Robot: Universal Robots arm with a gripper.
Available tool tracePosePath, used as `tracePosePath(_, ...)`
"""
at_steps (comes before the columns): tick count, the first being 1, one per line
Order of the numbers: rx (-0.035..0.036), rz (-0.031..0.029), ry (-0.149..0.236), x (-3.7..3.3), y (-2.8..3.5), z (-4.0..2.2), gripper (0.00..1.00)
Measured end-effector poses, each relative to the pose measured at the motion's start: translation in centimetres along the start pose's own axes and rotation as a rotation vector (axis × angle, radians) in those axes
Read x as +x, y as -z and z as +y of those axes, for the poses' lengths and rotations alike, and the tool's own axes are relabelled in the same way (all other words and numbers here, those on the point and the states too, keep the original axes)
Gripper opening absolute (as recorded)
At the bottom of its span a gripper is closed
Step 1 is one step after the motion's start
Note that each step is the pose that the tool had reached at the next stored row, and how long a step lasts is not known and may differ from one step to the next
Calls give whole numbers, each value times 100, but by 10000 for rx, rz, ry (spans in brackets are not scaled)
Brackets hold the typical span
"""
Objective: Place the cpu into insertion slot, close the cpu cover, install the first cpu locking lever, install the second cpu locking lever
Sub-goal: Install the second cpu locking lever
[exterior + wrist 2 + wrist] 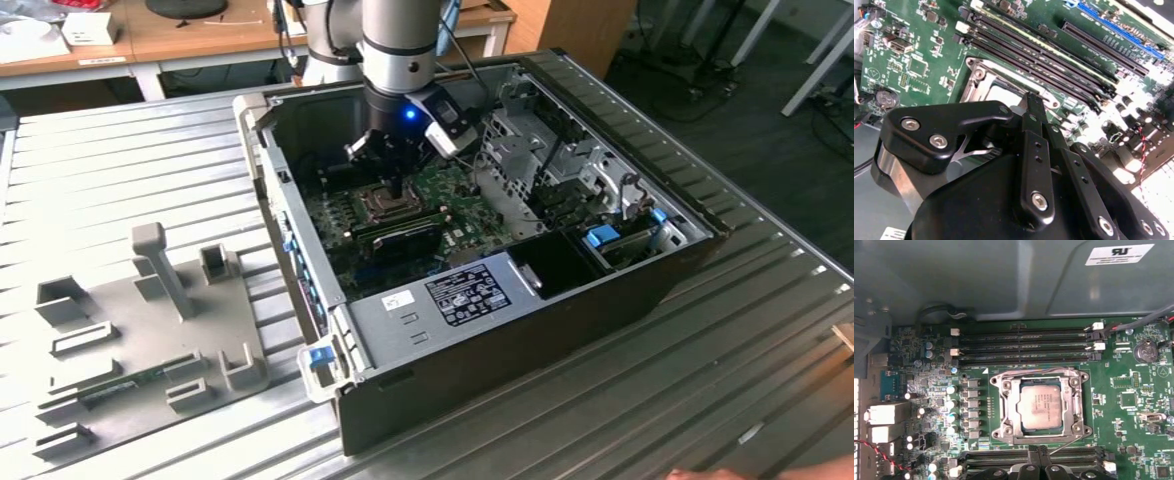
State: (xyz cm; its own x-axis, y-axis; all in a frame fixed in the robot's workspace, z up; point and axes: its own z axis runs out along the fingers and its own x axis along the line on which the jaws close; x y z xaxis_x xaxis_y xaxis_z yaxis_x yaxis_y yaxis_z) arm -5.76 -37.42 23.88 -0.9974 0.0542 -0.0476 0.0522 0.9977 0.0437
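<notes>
The gripper (1038, 452) hangs low inside an open computer case (561, 300), its black fingers (1033, 457) pressed together with nothing between them, tips just short of the socket's near edge. Directly ahead of those tips lies the cpu (1040, 406), a flat, dull silver-grey square already seated in the slot (1040, 407). The cover (1071, 405), a thin shiny metal frame with a large cut-out middle, lies down flat around the chip, screws at its corners. A thin wire lever (1066, 444) slants along the socket's near side, closest to the fingertips (whether it is latched cannot be told). Beyond the socket, long black memory slots (1024, 346) run crosswise to the fingers on the green board (1124, 415), and past them rises the grey sheet-metal wall of the case.
</notes>
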Motion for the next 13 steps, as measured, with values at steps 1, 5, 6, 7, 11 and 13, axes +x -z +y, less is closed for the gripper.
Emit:
tracePosePath(1, -1, -5, 0, 10, -2, -1, 10)
tracePosePath(5, -1, -23, 0, 49, -10, -3, 10)
tracePosePath(6, -1, -28, -1, 57, -13, -4, 10)
tracePosePath(7, 0, -32, -2, 66, -15, -5, 10)
tracePosePath(11, -2, -59, -10, 113, -30, -7, 10)
tracePosePath(13, -3, -75, -18, 139, -38, -9, 10)
